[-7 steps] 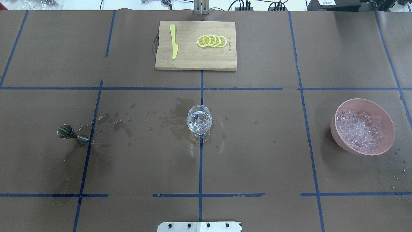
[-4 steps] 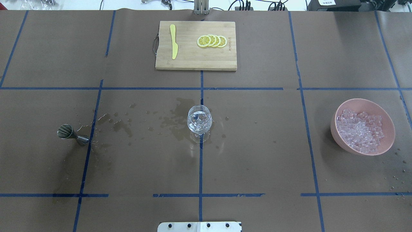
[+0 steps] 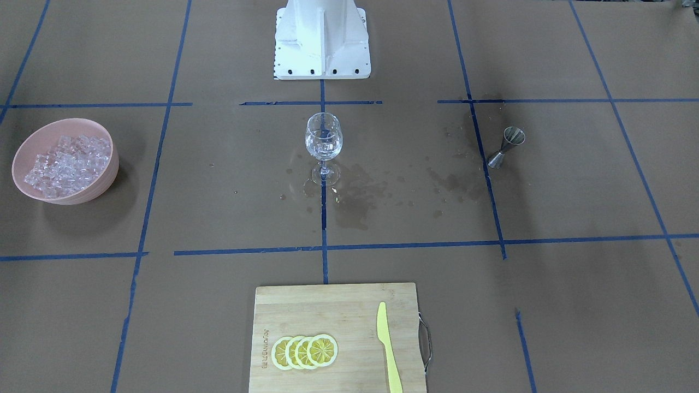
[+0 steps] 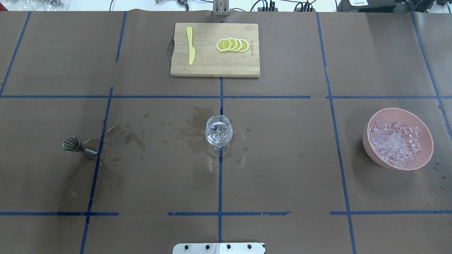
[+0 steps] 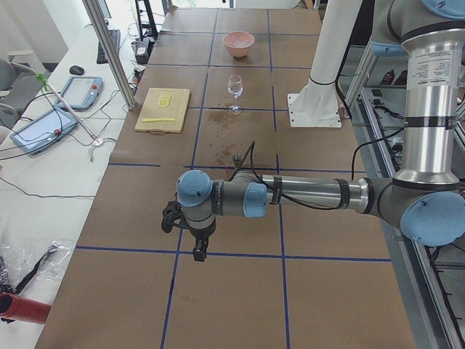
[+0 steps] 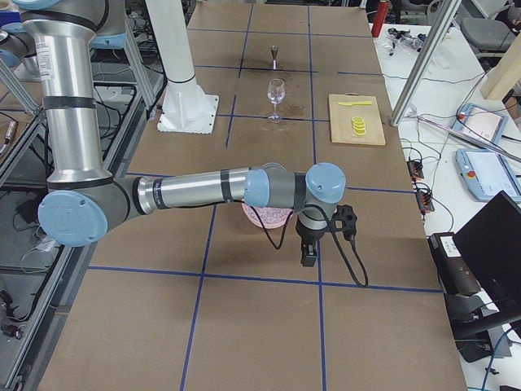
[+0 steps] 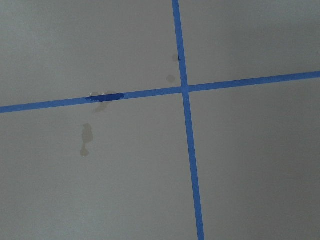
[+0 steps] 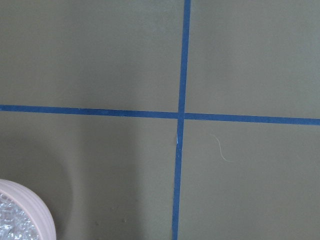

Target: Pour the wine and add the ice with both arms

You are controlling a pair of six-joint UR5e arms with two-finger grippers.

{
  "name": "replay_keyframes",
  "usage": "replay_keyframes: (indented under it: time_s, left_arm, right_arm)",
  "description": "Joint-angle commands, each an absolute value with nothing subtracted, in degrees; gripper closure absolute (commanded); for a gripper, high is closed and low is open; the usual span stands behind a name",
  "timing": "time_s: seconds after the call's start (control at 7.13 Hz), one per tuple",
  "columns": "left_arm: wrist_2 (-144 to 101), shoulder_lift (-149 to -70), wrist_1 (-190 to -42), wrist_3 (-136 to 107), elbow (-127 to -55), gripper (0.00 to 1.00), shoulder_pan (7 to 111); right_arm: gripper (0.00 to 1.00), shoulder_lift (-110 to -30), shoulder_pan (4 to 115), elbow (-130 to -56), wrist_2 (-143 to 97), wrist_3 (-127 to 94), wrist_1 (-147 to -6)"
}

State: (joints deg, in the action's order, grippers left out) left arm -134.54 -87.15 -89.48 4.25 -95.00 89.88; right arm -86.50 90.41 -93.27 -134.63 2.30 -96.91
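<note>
A stemmed wine glass (image 4: 219, 133) stands at the table's middle, holding clear glassy contents; I cannot tell the wine apart from them. Ice (image 4: 395, 143) fills a pink bowl (image 4: 367, 141) on the right. A steel jigger (image 4: 76, 146) stands on the left. Neither arm appears in the overhead or front-facing views. In the exterior left view my left gripper (image 5: 200, 251) hangs over bare paper, far from the glass (image 5: 235, 91). In the exterior right view my right gripper (image 6: 309, 257) hangs just in front of the bowl (image 6: 269, 216). Whether either is open or shut I cannot tell.
A wooden cutting board (image 4: 212, 67) at the far middle carries lemon slices (image 4: 233, 45) and a yellow knife (image 4: 191, 46). Dark wet stains (image 4: 190, 132) spread left of the glass. The white pedestal base (image 3: 322, 41) stands at the robot's edge. The bowl rim (image 8: 30, 205) shows in the right wrist view.
</note>
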Motion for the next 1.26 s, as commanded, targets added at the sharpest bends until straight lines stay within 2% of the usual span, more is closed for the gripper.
replay_keyframes:
  time_s: [0.0,1.12]
  left_arm:
    - [-134.5,-87.3,-89.5,4.2,-95.2,0.0,89.9]
    - [-134.2,-88.0,-89.5,4.0,-95.5,0.0,90.0]
  right_arm:
    - [0.0,-87.2,91.1,-90.8,-135.5,2.2,-93.8]
    - [0.0,-87.7,91.1,-89.0,-135.3,1.9,-90.3]
